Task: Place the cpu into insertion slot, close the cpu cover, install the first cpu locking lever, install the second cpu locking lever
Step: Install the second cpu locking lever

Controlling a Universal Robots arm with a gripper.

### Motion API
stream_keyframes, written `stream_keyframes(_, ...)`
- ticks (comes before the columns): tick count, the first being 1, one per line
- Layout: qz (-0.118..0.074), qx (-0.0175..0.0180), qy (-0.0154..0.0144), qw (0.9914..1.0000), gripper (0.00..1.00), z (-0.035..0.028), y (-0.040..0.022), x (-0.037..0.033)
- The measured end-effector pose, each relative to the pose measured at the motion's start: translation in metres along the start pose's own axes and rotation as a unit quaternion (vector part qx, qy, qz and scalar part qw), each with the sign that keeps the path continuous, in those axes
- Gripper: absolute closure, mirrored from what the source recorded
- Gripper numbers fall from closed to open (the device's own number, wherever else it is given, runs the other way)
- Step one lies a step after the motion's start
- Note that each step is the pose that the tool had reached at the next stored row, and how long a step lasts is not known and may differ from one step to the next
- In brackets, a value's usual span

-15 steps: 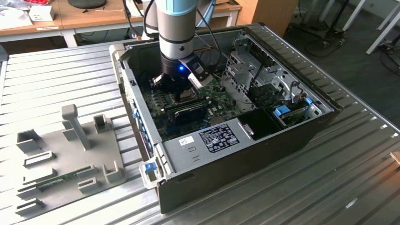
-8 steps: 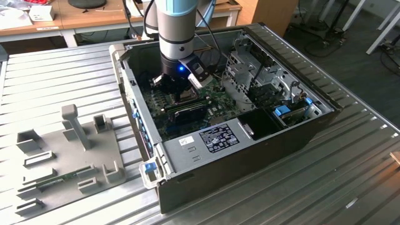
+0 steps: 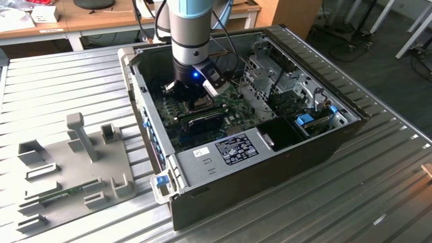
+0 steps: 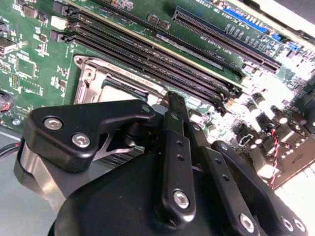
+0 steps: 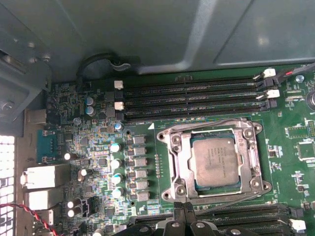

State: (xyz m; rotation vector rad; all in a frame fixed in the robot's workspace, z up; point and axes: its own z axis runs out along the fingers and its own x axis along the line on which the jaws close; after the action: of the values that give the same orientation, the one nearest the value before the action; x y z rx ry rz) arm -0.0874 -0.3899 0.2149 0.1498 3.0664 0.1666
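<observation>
The cpu (image 5: 216,160) lies flat in the insertion slot (image 5: 263,186) on the green board, its pale face showing through the window of the cpu cover (image 5: 178,153), which is down over it. A thin wire lever (image 5: 206,122) runs along one edge of the socket and another (image 5: 231,198) along the opposite edge, close to my fingertips. My gripper (image 5: 184,210) hovers just beside that edge, shut, with nothing between the fingers. In the second wrist view the gripper (image 4: 178,101) stands over the edge of the cover (image 4: 91,78). In the exterior view the gripper (image 3: 196,101) is deep inside the computer case.
Long black memory slots (image 5: 192,93) flank the socket on two sides. Case walls (image 3: 145,116) and a drive cage (image 3: 270,76) hem in the arm. A grey fixture plate (image 3: 74,167) lies on the ribbed table at the exterior view's left. Red and black wires (image 5: 34,216) run nearby.
</observation>
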Motion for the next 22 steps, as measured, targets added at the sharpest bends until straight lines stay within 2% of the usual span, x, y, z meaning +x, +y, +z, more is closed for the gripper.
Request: stream_keyframes(22,0.0,0.0001,0.0,1.0,0.9,0.003,-0.0005,0.0011)
